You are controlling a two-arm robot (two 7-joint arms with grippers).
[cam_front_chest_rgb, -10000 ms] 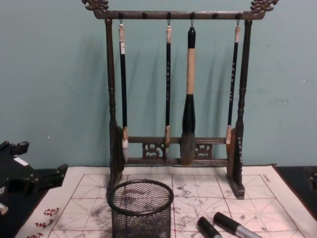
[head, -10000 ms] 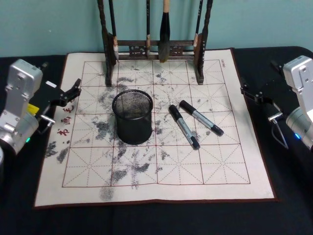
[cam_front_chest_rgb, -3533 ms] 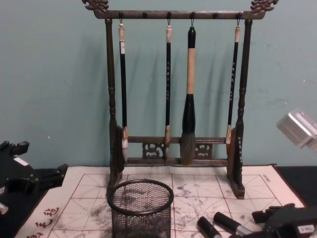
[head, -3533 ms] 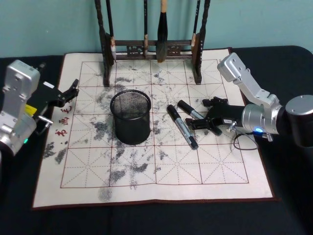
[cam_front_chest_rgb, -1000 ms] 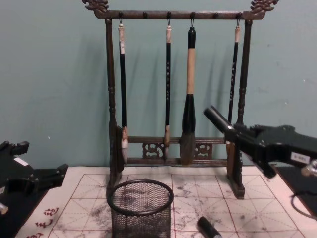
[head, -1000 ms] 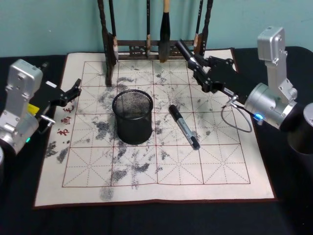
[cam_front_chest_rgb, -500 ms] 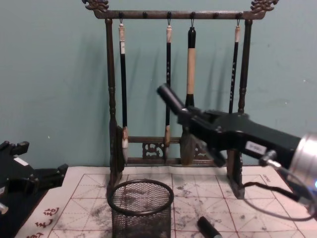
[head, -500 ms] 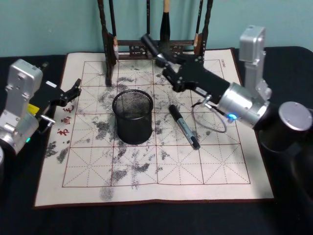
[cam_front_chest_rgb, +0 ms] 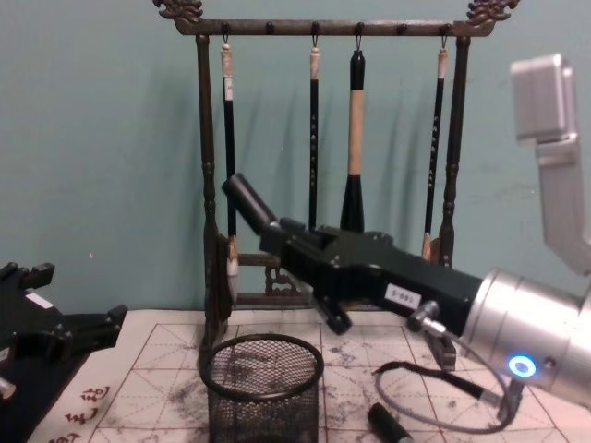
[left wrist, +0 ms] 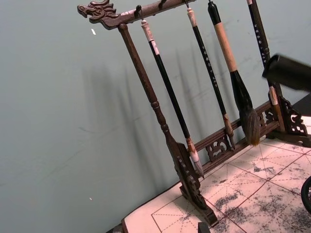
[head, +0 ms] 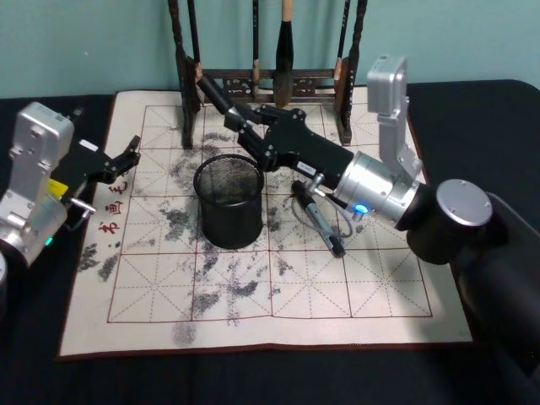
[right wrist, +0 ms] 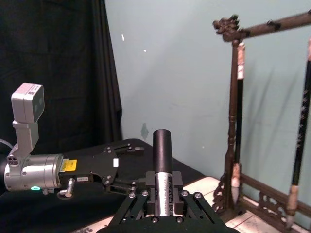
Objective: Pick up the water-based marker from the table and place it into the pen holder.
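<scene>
Holding: water-based marker point(head: 216, 95), tilted, pinched between the right gripper's point(head: 256, 137) fingers, in the air above the pen holder point(head: 228, 223). Second marker point(head: 319, 219): flat on mat point(head: 253, 308), beside holder. Left gripper point(head: 125, 157): parked at mat's left edge, fingers spread.

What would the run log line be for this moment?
right gripper shut on marker, above pen holder | left gripper open, idle | second marker on mat
</scene>
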